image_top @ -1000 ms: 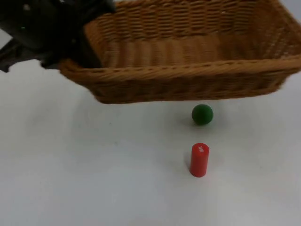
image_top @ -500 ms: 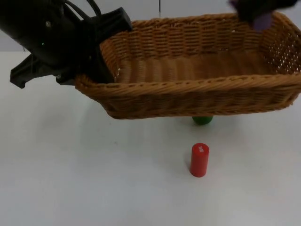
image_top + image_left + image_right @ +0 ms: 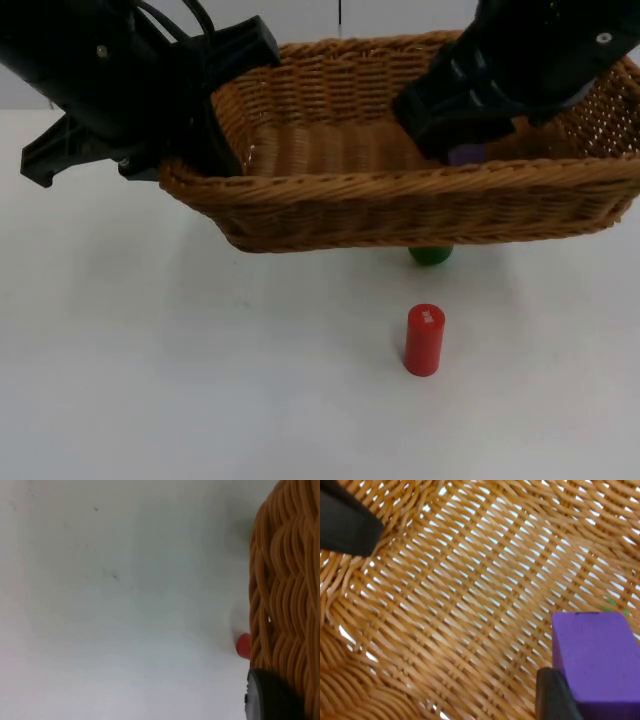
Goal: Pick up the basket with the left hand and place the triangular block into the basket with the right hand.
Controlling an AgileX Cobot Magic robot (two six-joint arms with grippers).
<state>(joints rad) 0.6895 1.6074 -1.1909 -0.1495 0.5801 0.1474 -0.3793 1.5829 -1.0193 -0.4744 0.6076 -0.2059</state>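
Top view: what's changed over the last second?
The left gripper brought the basket forward, over the green ball, then held it. The right gripper came down into the basket, holding the purple block. The red cylinder hasn't moved.

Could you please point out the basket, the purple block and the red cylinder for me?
basket (image 3: 400, 205): top view, front wall.
purple block (image 3: 600, 660): right wrist view, its facing side.
red cylinder (image 3: 424, 342): top view, side.
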